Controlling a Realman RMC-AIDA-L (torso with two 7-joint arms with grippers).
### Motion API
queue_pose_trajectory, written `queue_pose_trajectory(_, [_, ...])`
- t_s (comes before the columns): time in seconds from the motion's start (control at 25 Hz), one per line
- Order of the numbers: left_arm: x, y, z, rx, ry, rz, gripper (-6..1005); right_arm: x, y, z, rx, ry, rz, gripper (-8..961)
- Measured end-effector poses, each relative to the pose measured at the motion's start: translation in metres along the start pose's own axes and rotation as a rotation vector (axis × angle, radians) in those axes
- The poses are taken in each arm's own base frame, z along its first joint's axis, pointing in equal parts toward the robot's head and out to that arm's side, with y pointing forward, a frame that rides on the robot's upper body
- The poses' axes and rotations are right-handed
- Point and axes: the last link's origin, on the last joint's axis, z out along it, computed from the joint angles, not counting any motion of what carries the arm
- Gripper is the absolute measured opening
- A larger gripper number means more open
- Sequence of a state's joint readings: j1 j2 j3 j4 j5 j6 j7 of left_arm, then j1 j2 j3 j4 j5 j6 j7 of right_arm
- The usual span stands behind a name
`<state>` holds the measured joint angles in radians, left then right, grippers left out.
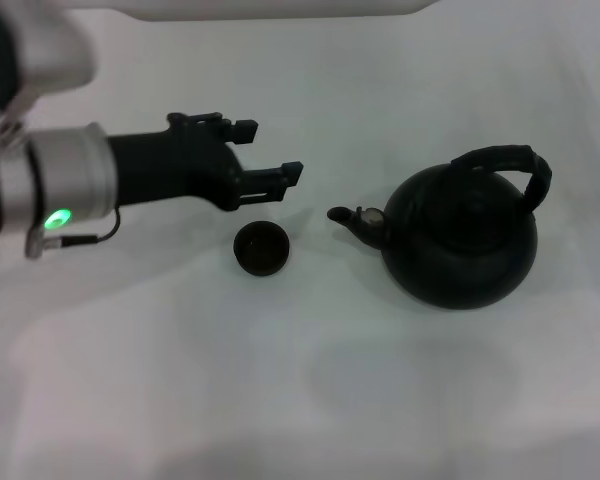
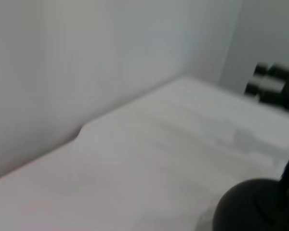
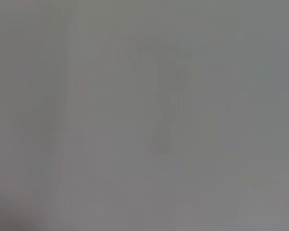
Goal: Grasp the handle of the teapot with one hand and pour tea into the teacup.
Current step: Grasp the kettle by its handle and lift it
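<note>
Head view shows our left gripper (image 1: 270, 152) with jaws released, holding nothing. Just below them sits the teacup (image 1: 261, 248); beyond their tips, across bare table (image 1: 280, 380), stands the teapot (image 1: 460, 235).

Teacup (image 1: 261, 248) left of teapot (image 1: 460, 236) — spout (image 1: 355, 219) between.

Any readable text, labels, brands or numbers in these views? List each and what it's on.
None readable.
teapot: plain black, no marking.
teacup: plain dark, no marking.
left gripper: open, black, no label visible; the arm shows only a green light, not text.
Right wrist view: featureless grey, no text.
</note>
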<state>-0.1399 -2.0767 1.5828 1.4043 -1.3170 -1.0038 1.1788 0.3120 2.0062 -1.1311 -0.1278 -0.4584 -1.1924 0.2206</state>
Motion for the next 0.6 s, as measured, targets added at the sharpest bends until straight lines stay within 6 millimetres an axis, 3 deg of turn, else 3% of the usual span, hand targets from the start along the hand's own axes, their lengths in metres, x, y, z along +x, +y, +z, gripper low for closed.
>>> queue_pose_trajectory(0.24, [-0.038, -0.009, -0.017, 0.003, 0.188, -0.025, 753, -0.002, -0.002, -0.008, -0.038, -0.013, 0.002, 845])
queue_pose_trajectory(0.48, [-0.078, -0.022, -0.034, 0.058, 0.331, -0.085, 752, -0.012, -0.011, -0.028, -0.25, 0.033, 0.07, 844])
queue_pose_trajectory(0.6, [-0.097, -0.024, -0.04, 0.125, 0.389, -0.085, 752, -0.018, -0.019, -0.04, -0.312, 0.115, 0.015, 844])
